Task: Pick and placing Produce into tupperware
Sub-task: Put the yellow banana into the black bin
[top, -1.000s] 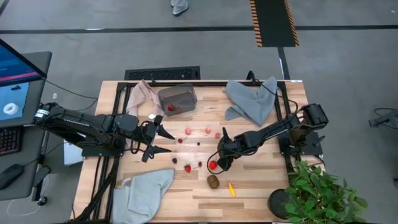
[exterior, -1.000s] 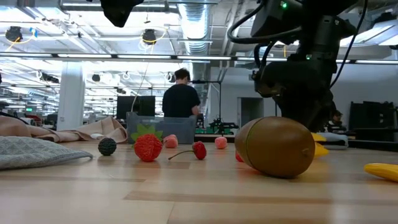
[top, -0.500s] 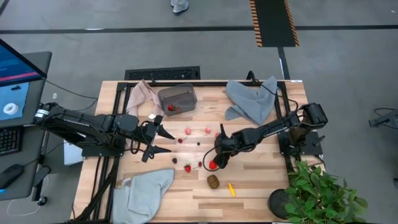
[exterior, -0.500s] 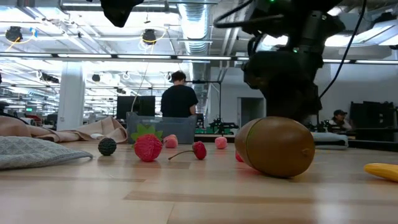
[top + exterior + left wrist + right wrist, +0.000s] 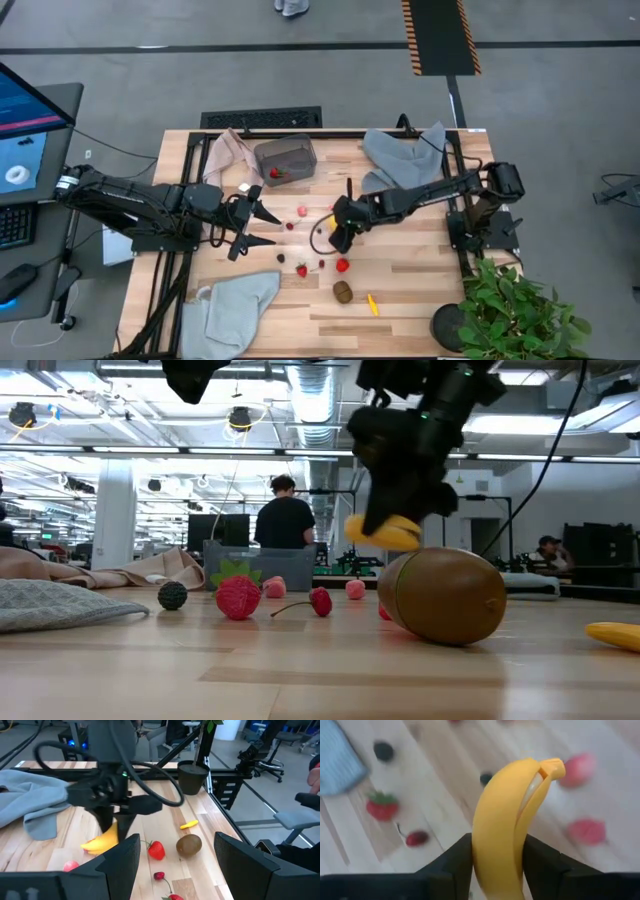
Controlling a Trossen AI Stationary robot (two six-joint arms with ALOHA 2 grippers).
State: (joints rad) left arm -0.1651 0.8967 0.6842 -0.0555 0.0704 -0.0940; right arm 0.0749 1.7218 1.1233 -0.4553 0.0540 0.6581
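My right gripper [image 5: 338, 230] is shut on a yellow banana [image 5: 506, 827] above the middle of the table; the banana also shows in the low view [image 5: 384, 532] and in the left wrist view [image 5: 102, 840]. My left gripper [image 5: 266, 228] is open and empty at the table's left. The translucent grey tupperware [image 5: 285, 157] stands at the far side with a red strawberry [image 5: 275, 172] in it. Strawberries [image 5: 343, 265], pink berries [image 5: 303, 211], dark berries [image 5: 281, 258], a brown kiwi [image 5: 343, 291] and a small yellow piece [image 5: 373, 304] lie on the wood. My right gripper pinches the banana's body [image 5: 496, 862] between its two fingers [image 5: 451, 865], one on each side. The fingers lie along the banana, whose free end sticks out beyond them. The banana is lifted clear of the table, above the kiwi's height in the low view.
A grey-blue cloth [image 5: 405, 160] lies at the far right, another [image 5: 235, 305] at the near left, a beige-pink cloth [image 5: 228, 152] beside the tub. A potted plant [image 5: 510, 310] stands at the near right corner. A person [image 5: 290, 520] stands beyond the table.
My right gripper has risen from beside the strawberry near the kiwi and gone toward the table's far-left, toward the tupperware, carrying the banana, which is now lifted clear. The strawberry and kiwi have stayed where they were.
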